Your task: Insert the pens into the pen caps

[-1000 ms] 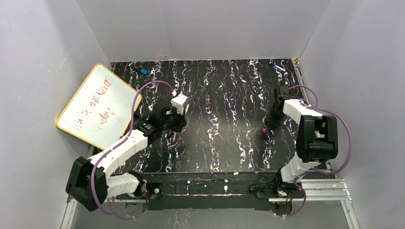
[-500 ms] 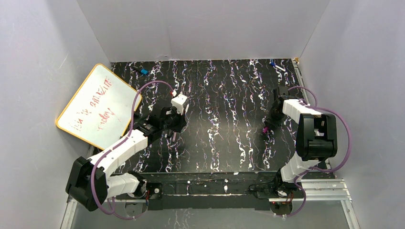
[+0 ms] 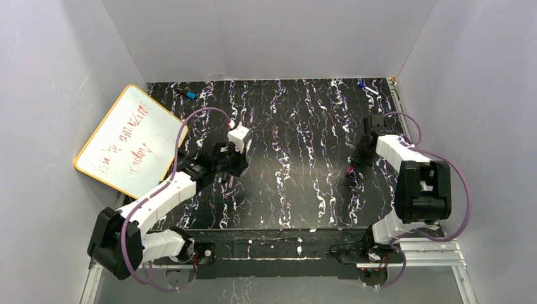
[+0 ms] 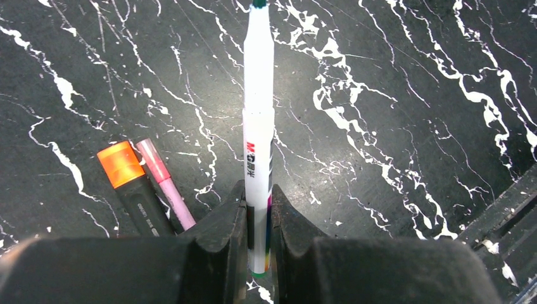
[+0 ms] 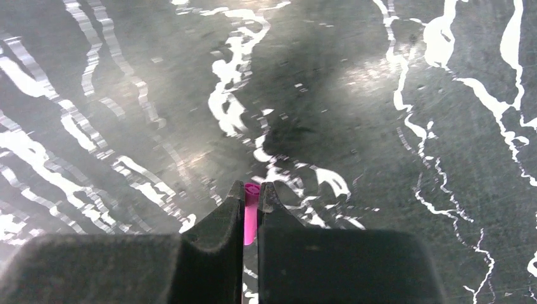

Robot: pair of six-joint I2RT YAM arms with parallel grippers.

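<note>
My left gripper point(image 4: 258, 191) is shut on a pale grey pen point(image 4: 258, 126) with a dark green tip, which points away from the wrist over the table. A black pen with a red-orange end point(image 4: 130, 187) and a slim pink pen point(image 4: 166, 185) lie side by side on the table just left of it. In the top view the left gripper point(image 3: 229, 167) is at left of centre. My right gripper point(image 5: 252, 189) is shut on a small magenta pen cap point(image 5: 251, 212), held just above the table. It shows in the top view point(image 3: 349, 170) at the right.
A yellow-framed whiteboard point(image 3: 126, 139) leans against the left wall. A small blue item point(image 3: 190, 94) lies at the back left and a blue-and-white item point(image 3: 366, 87) at the back right corner. White walls enclose the black marbled table point(image 3: 297, 139).
My right gripper has shifted slightly left and away with the magenta cap, and its elbow has swung right. The left arm has barely moved.
</note>
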